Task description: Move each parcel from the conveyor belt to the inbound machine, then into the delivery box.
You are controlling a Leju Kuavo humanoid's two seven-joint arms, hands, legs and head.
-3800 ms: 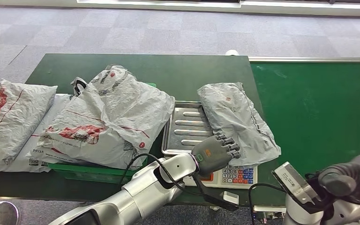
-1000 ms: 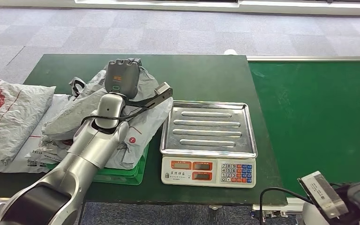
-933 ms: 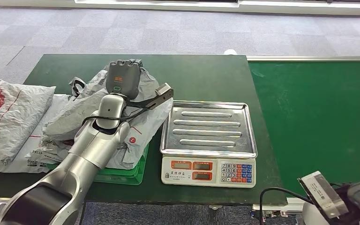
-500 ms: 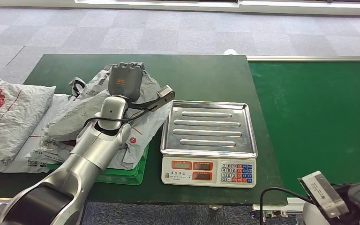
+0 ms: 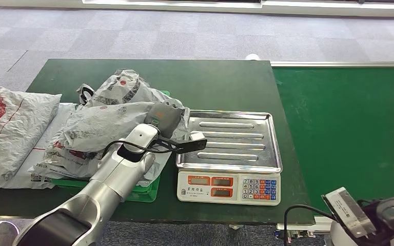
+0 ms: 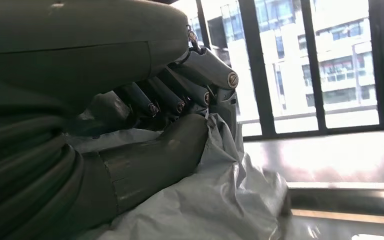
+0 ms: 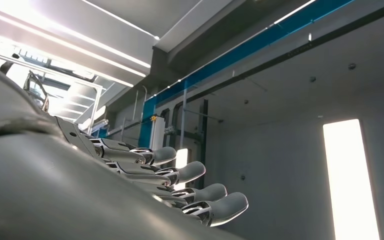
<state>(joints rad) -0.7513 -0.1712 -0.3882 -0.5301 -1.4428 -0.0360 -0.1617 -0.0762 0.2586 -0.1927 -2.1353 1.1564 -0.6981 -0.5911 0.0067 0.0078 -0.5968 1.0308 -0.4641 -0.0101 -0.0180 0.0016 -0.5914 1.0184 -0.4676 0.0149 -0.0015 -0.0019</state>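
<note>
Parcels (image 5: 107, 120) heaped in the green box (image 5: 133, 187) at the bench's left end; scale tray (image 5: 228, 141) and belt (image 5: 349, 123) bare. Left hand (image 5: 162, 117) fingers (image 6: 180, 97) curled against the top parcel, right hand (image 7: 180, 185) spread, holding nothing.

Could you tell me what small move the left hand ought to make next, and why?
Probably draw the left hand back clear of the parcel pile and bring it over toward the scale. Its fingers lie against the grey parcel's plastic in the wrist view, whether gripping it is unclear. The scale tray and the conveyor belt are both bare, so nothing waits there yet.
</note>
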